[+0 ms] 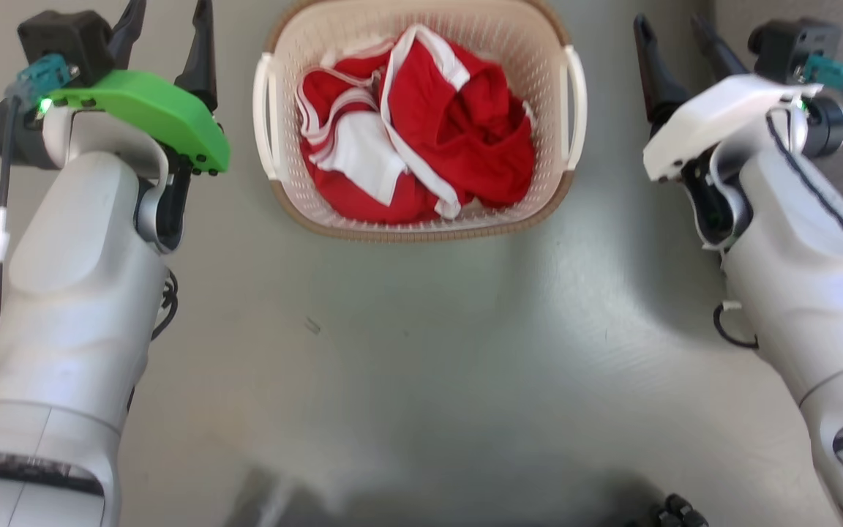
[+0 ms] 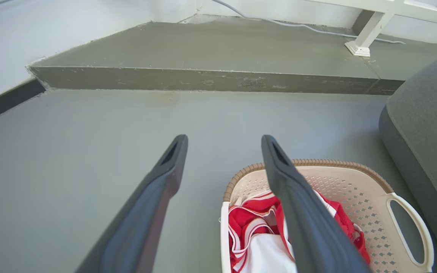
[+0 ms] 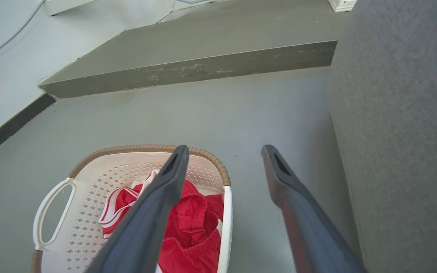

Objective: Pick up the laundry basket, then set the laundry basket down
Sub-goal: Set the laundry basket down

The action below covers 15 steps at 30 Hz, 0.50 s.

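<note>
The left gripper [image 1: 167,40] has its two dark fingers spread apart with nothing between them. The right gripper [image 1: 676,44] is the same, parted and empty. They flank the laundry basket [image 1: 429,233], which sits on the floor [image 1: 421,351] straight ahead of the robot. Each gripper is just beside its own side of the basket and clear of it. The basket holds a heap of red-and-white clothes [image 1: 465,124] that stays below the brown rim.

By my reading this is the approach before the lift, since neither white handle is held and the basket rests flat. The next move likely calls for each gripper to come inward to its handle, the left handle [image 1: 264,124] and the right handle [image 1: 575,110]. One finger should go through the loop, and then the gripper should close on the bar. The two arms should rise together so the basket stays level and the clothes do not tip out.

The floor is smooth, grey and bare around the basket. Beyond it a low step [image 2: 203,79] leads up to a raised level of the same grey. A white wall [image 2: 51,30] with a dark skirting strip [image 2: 6,100] runs along the robot's left. A grey upholstered seat [image 2: 423,125] stands close on the right. A white furniture leg [image 2: 362,38] and a thin cable [image 2: 298,25] are on the raised level.
</note>
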{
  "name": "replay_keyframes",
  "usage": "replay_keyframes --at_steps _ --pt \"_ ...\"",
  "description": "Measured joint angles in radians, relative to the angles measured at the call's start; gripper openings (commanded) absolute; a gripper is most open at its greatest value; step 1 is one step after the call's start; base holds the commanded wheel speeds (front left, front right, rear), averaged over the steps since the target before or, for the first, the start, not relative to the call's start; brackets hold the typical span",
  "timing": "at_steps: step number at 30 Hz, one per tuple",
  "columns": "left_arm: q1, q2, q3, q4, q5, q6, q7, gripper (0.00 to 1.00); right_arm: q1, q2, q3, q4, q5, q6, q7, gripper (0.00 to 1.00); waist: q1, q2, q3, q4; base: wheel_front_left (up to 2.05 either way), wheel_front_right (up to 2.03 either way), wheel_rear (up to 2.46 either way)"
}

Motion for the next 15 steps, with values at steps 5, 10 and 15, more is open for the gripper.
replay_keyframes --at_steps 5,10,15 --pt "0.080 0.017 0.045 -0.106 0.042 0.024 0.000 1.00 0.071 0.001 -0.027 -0.062 -0.024 -0.017 0.000 1.00 0.0000 0.0000 -0.070 -0.003 0.00 0.00 0.00" --pt "0.197 0.030 0.083 -0.221 0.098 0.055 0.000 1.00 0.151 0.004 -0.057 -0.147 -0.049 -0.036 0.000 1.00 0.0000 0.0000 -0.155 -0.009 0.00 0.00 0.00" --pt "0.290 0.045 0.112 -0.315 0.134 0.083 0.000 1.00 0.219 0.002 -0.081 -0.220 -0.085 -0.052 0.000 1.00 0.0000 0.0000 -0.227 -0.016 0.00 0.00 0.00"
